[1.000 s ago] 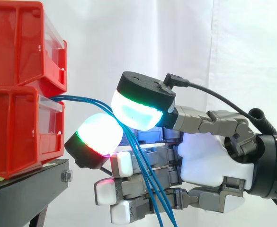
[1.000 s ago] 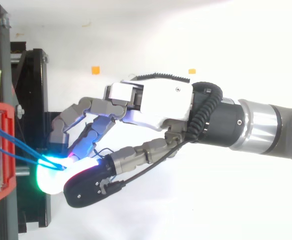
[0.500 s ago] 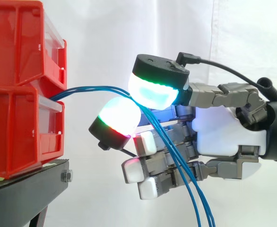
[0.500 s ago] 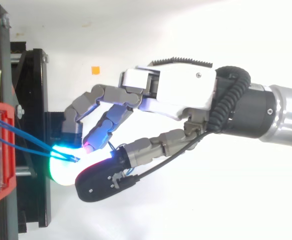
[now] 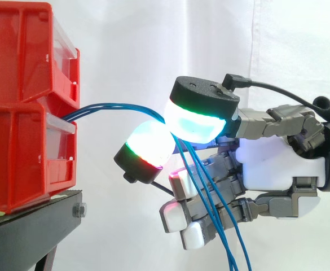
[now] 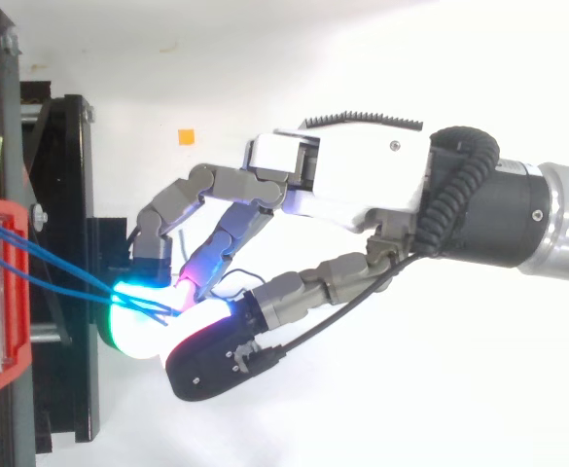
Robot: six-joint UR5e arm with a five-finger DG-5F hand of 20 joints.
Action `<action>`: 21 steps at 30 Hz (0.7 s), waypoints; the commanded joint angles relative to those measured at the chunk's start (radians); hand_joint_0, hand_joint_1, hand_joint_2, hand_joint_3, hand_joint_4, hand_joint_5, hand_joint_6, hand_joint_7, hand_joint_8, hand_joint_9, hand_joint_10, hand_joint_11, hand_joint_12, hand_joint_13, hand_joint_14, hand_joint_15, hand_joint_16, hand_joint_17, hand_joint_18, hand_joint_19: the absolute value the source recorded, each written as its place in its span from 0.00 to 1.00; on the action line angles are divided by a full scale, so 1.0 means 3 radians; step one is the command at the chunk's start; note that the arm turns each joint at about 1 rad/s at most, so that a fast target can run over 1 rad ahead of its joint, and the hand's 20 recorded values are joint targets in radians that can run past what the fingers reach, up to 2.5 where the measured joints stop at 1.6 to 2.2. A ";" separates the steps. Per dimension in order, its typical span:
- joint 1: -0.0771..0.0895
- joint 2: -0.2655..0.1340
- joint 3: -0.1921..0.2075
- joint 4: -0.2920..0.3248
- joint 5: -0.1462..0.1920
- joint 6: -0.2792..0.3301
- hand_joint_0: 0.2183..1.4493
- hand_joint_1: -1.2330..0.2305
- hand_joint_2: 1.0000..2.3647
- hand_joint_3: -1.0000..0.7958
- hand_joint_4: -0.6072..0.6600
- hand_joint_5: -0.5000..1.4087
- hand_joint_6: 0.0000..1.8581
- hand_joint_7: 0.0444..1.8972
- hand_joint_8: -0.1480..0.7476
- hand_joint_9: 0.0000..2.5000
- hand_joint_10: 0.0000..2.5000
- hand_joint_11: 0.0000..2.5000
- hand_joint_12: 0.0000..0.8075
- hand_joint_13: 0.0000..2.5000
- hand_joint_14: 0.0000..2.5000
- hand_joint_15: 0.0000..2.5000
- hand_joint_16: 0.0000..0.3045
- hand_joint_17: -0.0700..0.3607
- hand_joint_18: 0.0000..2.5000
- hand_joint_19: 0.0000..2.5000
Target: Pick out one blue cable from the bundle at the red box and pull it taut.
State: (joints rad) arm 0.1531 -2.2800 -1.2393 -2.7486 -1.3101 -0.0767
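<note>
Pulling step, I judge: the robot hand (image 5: 277, 169) pinches the blue cables (image 5: 111, 107) between two glowing pads (image 5: 196, 121), other fingers curled below. The strands arc slackly from the lower red box (image 5: 23, 152) to the pinch, then hang down. Next: draw away from the box; more than one strand looks caught.

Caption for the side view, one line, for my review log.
Hand pinches blue cables, which arc over from the red bins and hang down beyond the pinch.
</note>
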 commanded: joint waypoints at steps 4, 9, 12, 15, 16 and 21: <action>-0.0004 -0.0003 0.0000 0.0009 0.0000 -0.0015 0.43 0.26 0.00 0.31 0.38 0.18 0.52 0.42 0.48 0.42 0.01 0.29 0.44 0.38 0.01 0.19 0.15 0.40 0.36 0.19; 0.0001 -0.0003 0.0000 0.0009 -0.0005 -0.0021 0.42 0.26 0.00 0.28 0.40 0.18 0.52 0.41 0.48 0.43 0.01 0.29 0.44 0.39 0.01 0.20 0.15 0.40 0.37 0.19; 0.0001 -0.0003 0.0000 0.0009 0.0000 -0.0021 0.40 0.26 0.00 0.28 0.42 0.19 0.51 0.40 0.48 0.43 0.01 0.30 0.44 0.39 0.01 0.20 0.15 0.40 0.36 0.19; 0.0001 -0.0003 0.0000 0.0014 0.0000 -0.0021 0.37 0.24 0.00 0.28 0.44 0.19 0.51 0.39 0.48 0.44 0.01 0.30 0.44 0.39 0.01 0.20 0.15 0.40 0.37 0.19; -0.0004 0.0002 0.0005 0.0014 0.0000 -0.0021 0.37 0.24 0.00 0.28 0.45 0.19 0.51 0.39 0.48 0.44 0.01 0.30 0.44 0.39 0.01 0.20 0.15 0.40 0.37 0.20; 0.0001 -0.0003 0.0000 0.0020 0.0005 -0.0015 0.30 0.26 0.00 0.28 0.51 0.19 0.50 0.38 0.48 0.44 0.01 0.30 0.45 0.40 0.01 0.20 0.15 0.41 0.37 0.21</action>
State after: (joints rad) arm 0.1528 -2.2808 -1.2393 -2.7438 -1.3095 -0.0822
